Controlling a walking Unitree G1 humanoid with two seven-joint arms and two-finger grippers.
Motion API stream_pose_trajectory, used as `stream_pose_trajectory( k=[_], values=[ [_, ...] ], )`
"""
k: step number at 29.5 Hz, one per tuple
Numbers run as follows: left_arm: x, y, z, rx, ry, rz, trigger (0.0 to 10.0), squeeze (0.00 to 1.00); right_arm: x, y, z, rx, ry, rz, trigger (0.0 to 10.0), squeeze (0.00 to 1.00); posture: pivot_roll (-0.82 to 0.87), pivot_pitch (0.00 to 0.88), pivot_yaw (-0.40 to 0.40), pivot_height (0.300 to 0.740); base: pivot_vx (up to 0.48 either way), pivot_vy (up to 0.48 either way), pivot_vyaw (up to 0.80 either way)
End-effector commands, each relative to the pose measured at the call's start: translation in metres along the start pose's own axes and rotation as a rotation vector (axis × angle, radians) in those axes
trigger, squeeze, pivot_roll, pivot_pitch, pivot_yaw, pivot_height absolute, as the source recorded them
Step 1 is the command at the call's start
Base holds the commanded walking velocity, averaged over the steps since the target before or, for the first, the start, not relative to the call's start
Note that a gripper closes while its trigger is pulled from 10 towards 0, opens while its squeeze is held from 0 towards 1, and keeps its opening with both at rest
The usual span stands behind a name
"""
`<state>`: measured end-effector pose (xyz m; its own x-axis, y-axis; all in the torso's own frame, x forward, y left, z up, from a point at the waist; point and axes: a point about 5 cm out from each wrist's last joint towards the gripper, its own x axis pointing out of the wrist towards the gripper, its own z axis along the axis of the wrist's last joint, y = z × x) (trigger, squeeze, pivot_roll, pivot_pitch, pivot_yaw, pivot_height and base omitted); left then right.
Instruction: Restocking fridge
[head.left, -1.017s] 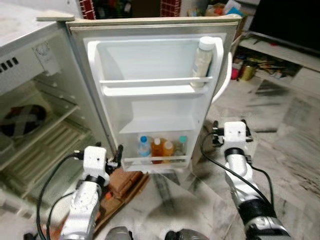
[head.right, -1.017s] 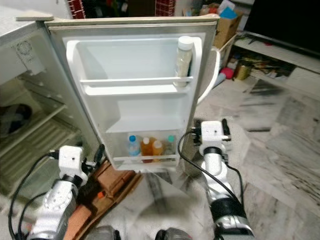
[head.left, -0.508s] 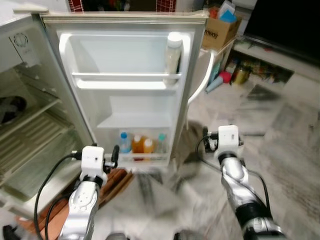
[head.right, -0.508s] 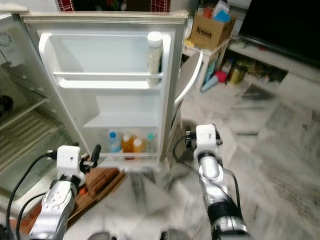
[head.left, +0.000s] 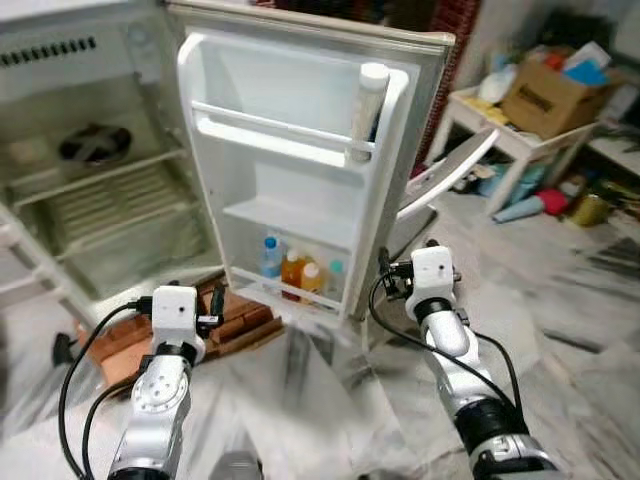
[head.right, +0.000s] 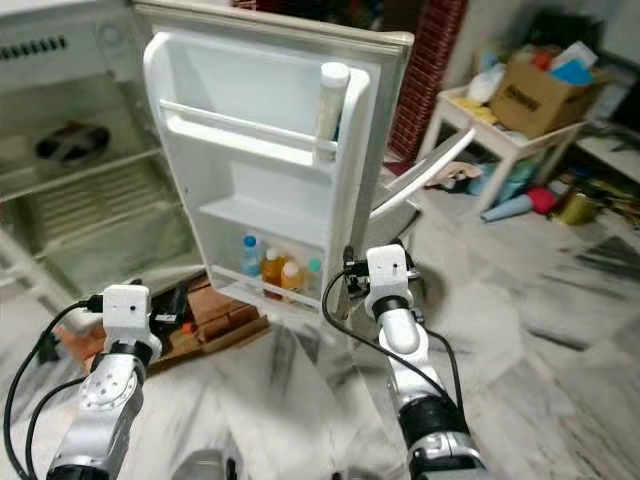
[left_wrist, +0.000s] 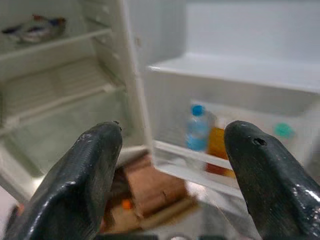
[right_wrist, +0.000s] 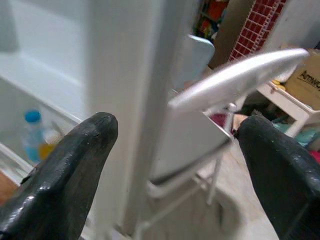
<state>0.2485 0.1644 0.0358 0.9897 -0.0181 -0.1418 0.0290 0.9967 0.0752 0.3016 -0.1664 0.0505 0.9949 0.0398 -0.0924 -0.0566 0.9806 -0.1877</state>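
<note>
The fridge stands open, and its door (head.left: 300, 150) is swung wide toward me. A tall white bottle (head.left: 368, 110) stands in the upper door shelf. The bottom door shelf holds a blue-capped water bottle (head.left: 270, 258), two orange bottles (head.left: 300, 277) and a green-capped one (head.left: 335, 275). My left gripper (left_wrist: 172, 135) is open and empty, held low in front of the fridge's foot. My right gripper (right_wrist: 177, 125) is open and empty too, level with the door's outer edge (right_wrist: 125, 115). A dark dish (head.left: 95, 143) lies on an inner wire shelf.
Reddish bricks and boards (head.left: 235, 318) lie under the fridge's front. A pale chair arm juts from behind the door's outer side. At the right, a white table (head.left: 500, 130) carries a cardboard box (head.left: 548, 95), with clutter (head.left: 585, 205) on the marble floor.
The whole picture has shifted: the camera has backed off and turned, so the fridge looks smaller and more of the room shows. Both grippers stay open and held out in front.
</note>
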Motion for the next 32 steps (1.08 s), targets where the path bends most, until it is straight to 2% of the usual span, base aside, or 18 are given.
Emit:
stream_pose_trajectory(
  k=[1,6,13,17,21,24,27,29,32],
  values=[
    [0.002,0.001,0.003,0.025,-0.011,-0.003,10.0,0.00,0.005,-0.001,0.008,0.017,-0.022,-0.010,10.0,0.00,0.11,0.011,-0.031,0.740,0.000,0.000,0.43],
    [0.004,0.001,0.003,0.028,-0.016,-0.009,10.0,0.00,0.006,0.000,0.009,0.014,-0.030,-0.003,10.0,0.00,0.11,0.012,-0.029,0.740,0.000,-0.457,0.17],
    [0.005,0.006,0.006,0.015,-0.039,0.019,10.0,0.00,0.006,0.004,0.013,0.140,-0.028,0.016,10.0,0.00,0.12,0.019,-0.006,0.740,0.000,-0.442,0.00],
    [0.006,0.012,0.009,0.012,-0.046,0.030,10.0,0.00,-0.004,0.012,0.002,0.188,-0.010,0.026,10.0,0.00,0.11,0.020,0.025,0.740,0.000,-0.441,0.00],
    [0.011,0.007,0.013,0.006,-0.060,0.000,10.0,0.00,-0.002,0.020,0.010,0.173,-0.058,0.081,10.0,0.00,0.11,0.020,0.038,0.740,0.203,-0.351,0.00],
    [0.012,0.005,0.015,0.017,-0.068,-0.008,10.0,0.00,-0.002,0.025,0.013,0.146,-0.074,0.124,10.0,0.00,0.11,0.019,0.034,0.740,0.000,0.000,0.79],
    [0.012,0.004,0.014,0.005,-0.065,-0.005,10.0,0.00,-0.003,0.026,0.013,0.146,-0.071,0.138,10.0,0.00,0.11,0.020,0.028,0.740,0.000,0.000,0.80],
    [0.010,0.003,0.013,-0.031,-0.068,0.002,10.0,0.00,-0.004,0.027,0.012,0.152,-0.069,0.152,10.0,0.00,0.12,0.022,0.021,0.740,0.000,0.000,0.80],
    [0.007,0.002,0.011,-0.028,-0.064,0.003,10.0,0.00,-0.004,0.028,0.011,0.155,-0.067,0.160,10.0,0.00,0.12,0.021,0.016,0.740,0.000,0.000,0.80]
  ],
)
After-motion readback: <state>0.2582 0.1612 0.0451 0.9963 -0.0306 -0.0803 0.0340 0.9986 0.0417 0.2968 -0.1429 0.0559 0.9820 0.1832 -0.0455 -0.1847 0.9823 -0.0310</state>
